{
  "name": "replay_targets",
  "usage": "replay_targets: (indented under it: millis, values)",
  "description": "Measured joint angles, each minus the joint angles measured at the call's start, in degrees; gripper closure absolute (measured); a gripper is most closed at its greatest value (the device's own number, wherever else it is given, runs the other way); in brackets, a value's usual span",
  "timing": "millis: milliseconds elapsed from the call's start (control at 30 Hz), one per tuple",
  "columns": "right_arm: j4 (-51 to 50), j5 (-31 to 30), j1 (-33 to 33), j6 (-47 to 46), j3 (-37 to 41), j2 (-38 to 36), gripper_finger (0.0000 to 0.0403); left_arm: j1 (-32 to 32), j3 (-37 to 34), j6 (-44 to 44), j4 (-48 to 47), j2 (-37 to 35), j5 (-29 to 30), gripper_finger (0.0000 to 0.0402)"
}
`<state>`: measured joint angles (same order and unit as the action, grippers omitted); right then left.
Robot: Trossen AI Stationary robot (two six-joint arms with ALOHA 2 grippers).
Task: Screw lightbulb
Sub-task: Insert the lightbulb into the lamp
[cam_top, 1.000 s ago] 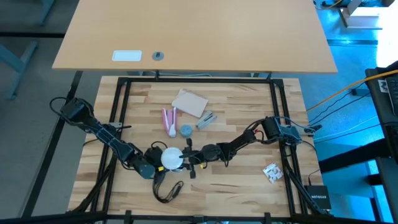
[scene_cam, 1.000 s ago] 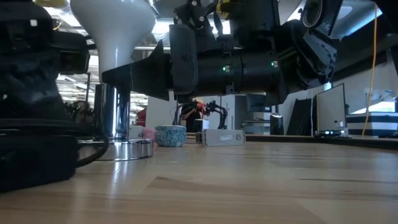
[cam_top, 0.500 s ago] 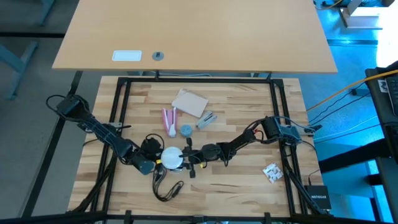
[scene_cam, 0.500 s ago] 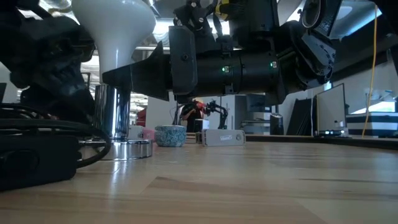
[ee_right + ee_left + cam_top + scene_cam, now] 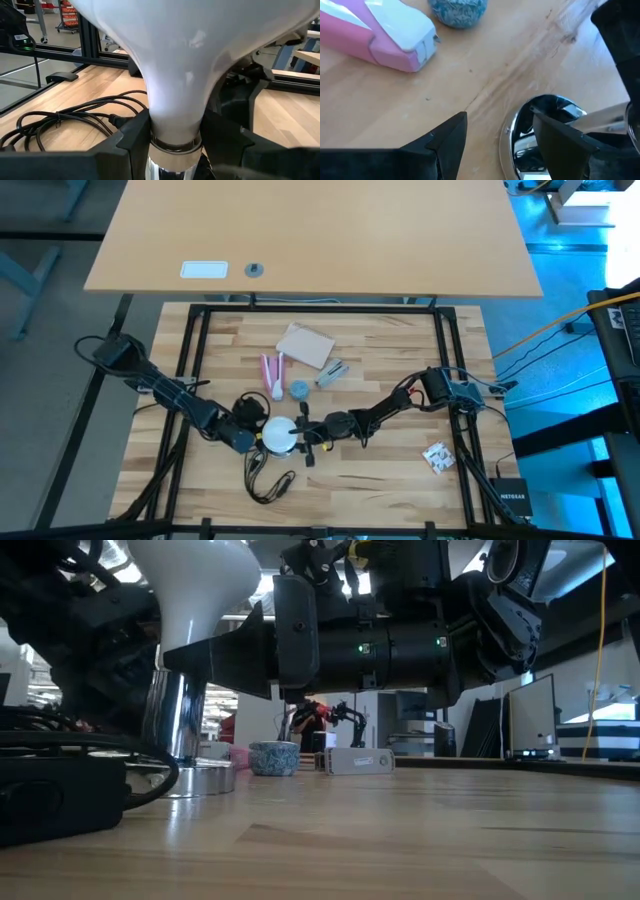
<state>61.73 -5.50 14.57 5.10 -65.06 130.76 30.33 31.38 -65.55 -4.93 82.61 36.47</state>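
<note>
The lightbulb stands upright with its neck already in the chrome socket at the front middle of the table, so seating looks largely done. How many turns remain I cannot judge. The right gripper is clamped on the bulb's neck just above the socket. The left gripper, jaws apart, sits beside the socket's base without holding it. Counted: one bulb, one socket with one black cord, and behind the socket one pink-and-white object and one small blue cap.
</note>
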Motion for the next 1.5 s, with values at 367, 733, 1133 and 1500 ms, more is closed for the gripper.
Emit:
replay_targets:
  millis: [367, 733, 1133, 1500]
  values:
    - [-0.33, -0.02, 0.0, -0.04, -0.02, 0.0, 0.0237, -0.03, 0.0, -0.47, -0.98, 1.42, -2.21, 0.018]
    - [-0.47, -0.04, 0.0, -0.04, -0.02, 0.0, 0.0237, 0.02, 0.0, -0.85, -2.12, 1.45, -3.97, 0.018]
    - [-0.64, -0.08, 0.0, -0.05, -0.03, 0.0, 0.0237, 0.86, 0.0, -1.9, -2.07, 2.45, -4.57, 0.018]
    - [-0.68, 0.11, 0.04, -0.11, -0.04, 0.0, 0.0237, 3.01, 0.2, -6.22, -1.09, 5.4, -4.98, 0.018]
